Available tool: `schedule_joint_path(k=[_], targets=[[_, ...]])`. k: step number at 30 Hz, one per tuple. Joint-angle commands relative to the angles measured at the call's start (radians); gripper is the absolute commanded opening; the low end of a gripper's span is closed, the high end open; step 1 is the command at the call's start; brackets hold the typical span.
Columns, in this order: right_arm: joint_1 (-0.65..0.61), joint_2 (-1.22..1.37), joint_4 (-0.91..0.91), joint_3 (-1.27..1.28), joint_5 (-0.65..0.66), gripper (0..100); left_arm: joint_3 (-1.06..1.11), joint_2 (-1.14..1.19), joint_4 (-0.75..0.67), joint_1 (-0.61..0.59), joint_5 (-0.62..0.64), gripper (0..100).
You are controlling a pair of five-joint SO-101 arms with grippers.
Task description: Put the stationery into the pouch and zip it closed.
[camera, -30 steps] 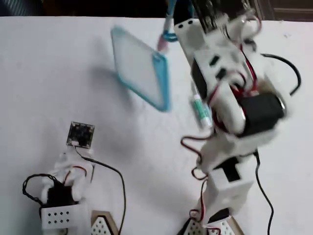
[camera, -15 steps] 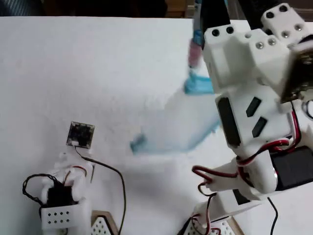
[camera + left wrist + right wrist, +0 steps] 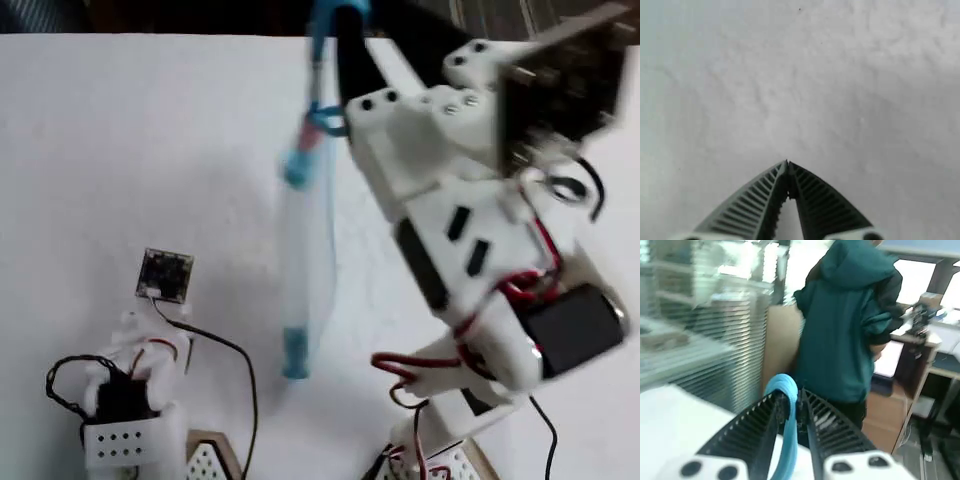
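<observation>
1. Table (image 3: 150,120): white, spanning the high view.
2. Right gripper (image 3: 792,396): at the upper centre of the high view, claw pinched tight on the pouch's blue loop (image 3: 781,386).
3. Pouch (image 3: 305,250): translucent with blue trim, dangling edge-on from that loop at frame centre; whether its lower end touched the table could not be told. Judged light, limp and probably slick, so best gripped at the firmer blue edge or zip end, not the panel.
4. Left gripper (image 3: 788,167): over bare table at the lower left of the high view, claw closed on nothing.
</observation>
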Motion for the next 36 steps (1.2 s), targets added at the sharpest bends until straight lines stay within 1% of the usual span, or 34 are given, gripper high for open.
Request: schedule_joint_path(k=[1,7,10,12,14,18,21,23,25,27,29,32,35,36], targets=[[-0.007,0.048,0.048,-0.020,-0.008,1.7,-0.006,-0.013,0.005,0.001,-0.002,3],[-0.010,0.094,0.064,-0.021,-0.008,1.7,-0.006,-0.013,0.008,0.002,0.000,3],[-0.010,0.096,0.062,-0.015,-0.008,1.7,-0.071,-0.015,0.003,-0.010,-0.006,3],[-0.008,0.096,0.062,-0.015,-0.008,1.7,-0.196,-0.015,-0.008,-0.076,0.000,3],[-0.005,0.094,0.062,-0.021,-0.008,1.7,-0.345,-0.010,-0.049,-0.120,0.003,3],[-0.005,0.087,0.064,-0.021,-0.005,1.7,-0.624,-0.002,-0.044,-0.130,0.017,3],[-0.005,0.087,0.068,-0.021,-0.005,1.7,-0.795,0.081,-0.023,-0.116,0.101,6],[-0.005,0.087,0.068,-0.021,-0.006,1.7,-0.919,0.203,0.003,-0.116,0.222,10],[-0.005,0.087,0.068,-0.021,-0.006,1.7,-1.073,0.360,0.066,-0.114,0.368,12],[-0.004,0.087,0.070,-0.021,-0.006,1.7,-1.250,0.535,0.172,-0.110,0.497,14],[-0.004,0.087,0.071,-0.021,-0.005,1.7,-1.438,0.716,0.281,-0.074,0.589,15],[-0.004,0.085,0.090,-0.021,-0.005,1.7,-1.735,0.960,0.474,0.004,0.614,17],[-0.004,0.087,0.097,-0.021,-0.006,1.7,-2.008,1.156,0.686,0.134,0.591,21],[-0.004,0.087,0.097,-0.021,-0.006,1.7,-2.042,1.191,0.678,0.176,0.562,23]])
